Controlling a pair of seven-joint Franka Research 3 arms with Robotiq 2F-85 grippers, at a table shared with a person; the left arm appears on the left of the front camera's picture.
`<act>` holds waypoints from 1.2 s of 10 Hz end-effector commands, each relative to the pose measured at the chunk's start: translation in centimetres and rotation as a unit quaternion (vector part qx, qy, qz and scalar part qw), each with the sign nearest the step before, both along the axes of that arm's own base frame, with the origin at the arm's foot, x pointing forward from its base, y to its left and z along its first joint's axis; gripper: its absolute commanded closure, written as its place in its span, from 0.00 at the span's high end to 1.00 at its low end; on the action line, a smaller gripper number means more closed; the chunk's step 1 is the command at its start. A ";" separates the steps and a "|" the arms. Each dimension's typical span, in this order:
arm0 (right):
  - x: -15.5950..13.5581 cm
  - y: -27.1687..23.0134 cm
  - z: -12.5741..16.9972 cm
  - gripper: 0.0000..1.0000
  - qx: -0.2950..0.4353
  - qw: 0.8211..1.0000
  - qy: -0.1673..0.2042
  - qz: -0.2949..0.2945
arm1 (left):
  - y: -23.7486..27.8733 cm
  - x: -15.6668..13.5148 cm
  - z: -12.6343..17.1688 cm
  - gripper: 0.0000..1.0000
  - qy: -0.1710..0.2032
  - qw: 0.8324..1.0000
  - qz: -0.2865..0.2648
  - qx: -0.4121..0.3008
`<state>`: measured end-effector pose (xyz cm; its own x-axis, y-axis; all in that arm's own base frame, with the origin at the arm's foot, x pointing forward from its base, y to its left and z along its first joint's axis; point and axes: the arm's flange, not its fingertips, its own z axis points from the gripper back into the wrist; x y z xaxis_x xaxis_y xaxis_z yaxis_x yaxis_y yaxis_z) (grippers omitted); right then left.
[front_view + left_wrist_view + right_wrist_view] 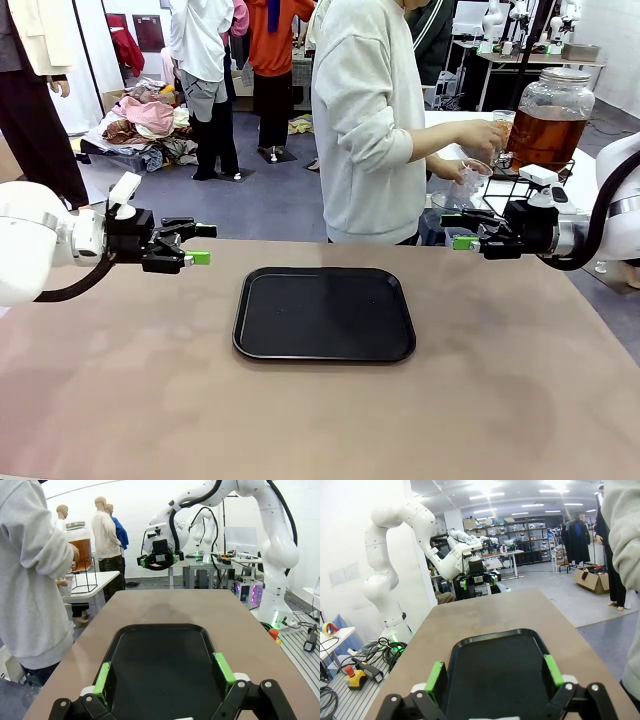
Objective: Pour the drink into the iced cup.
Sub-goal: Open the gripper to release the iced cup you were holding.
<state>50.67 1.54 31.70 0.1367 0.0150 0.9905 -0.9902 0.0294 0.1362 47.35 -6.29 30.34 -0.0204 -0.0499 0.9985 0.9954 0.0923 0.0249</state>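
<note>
The drink, amber in a glass dispenser on a side table beyond the far right corner, is where the person's hand holds a clear cup near the tap. We hover both arms over the table, left gripper and right gripper spread wide and empty, flanking the bare black tray. Our best move, we judge: hold back until the cup is set down.

The left gripper and the right gripper hover level above the table's two sides, fingers spread wide and pointing inward at each other. Both hold nothing.
</note>
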 end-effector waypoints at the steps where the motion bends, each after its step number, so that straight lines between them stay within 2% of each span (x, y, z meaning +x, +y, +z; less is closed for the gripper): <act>1: 0.1 0.0 0.4 1.00 -0.003 1.000 0.005 -0.002 | -0.1 0.0 0.2 1.00 -0.001 1.000 -0.002 -0.003; 12: 0.1 0.0 0.4 1.00 -0.003 1.000 0.005 -0.002 | -0.1 0.0 0.2 1.00 -0.001 1.000 -0.002 -0.003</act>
